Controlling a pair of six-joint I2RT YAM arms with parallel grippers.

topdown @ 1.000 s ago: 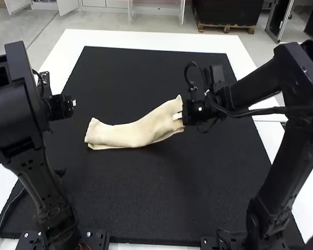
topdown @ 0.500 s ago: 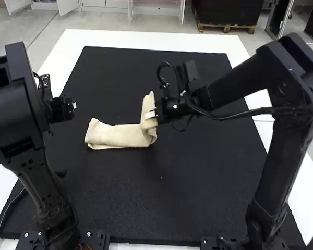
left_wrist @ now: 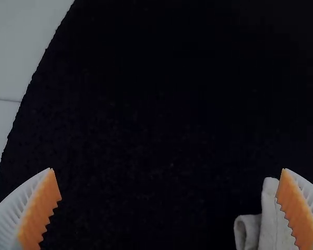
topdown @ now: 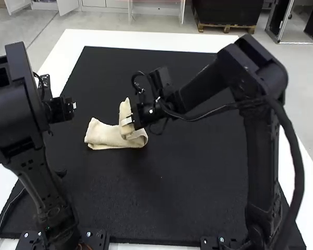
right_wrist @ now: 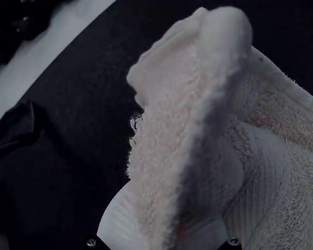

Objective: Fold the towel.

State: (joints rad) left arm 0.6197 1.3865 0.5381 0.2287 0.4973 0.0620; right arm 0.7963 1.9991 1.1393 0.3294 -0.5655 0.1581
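Towel [topdown: 107,136] end is in my right pincer [topdown: 128,121], folks. It's closed down on the cloth, with just the bunched thickness between the white fingers [right_wrist: 115,221], and the held end stands up off the rest, tipped back over it towards the desk's left edge. From that wrist I get fuzzy pile plus a ribbed band [right_wrist: 261,166] on the part next to the raised bit.

The rest is a narrow strip lying on the black mat [topdown: 198,172], closer to the desk's left edge than its right, somewhere between the far and near edges. Looks layered and a bit rumpled at the end towards the left edge, but I honestly can't count the layers.

My left pincer [topdown: 73,105] hangs near that end, apart from it in the high view. It's wide open with nothing in it; on its own camera the orange pads [left_wrist: 39,208] are way apart and a curled corner of cloth shows by one of them.

Further out, the left arm [topdown: 34,161] stands at the desk's near left corner, and the right arm [topdown: 261,156] comes in from the near right, a black cable [topdown: 219,108] looping along it. White desk [topdown: 146,38] rims the mat.
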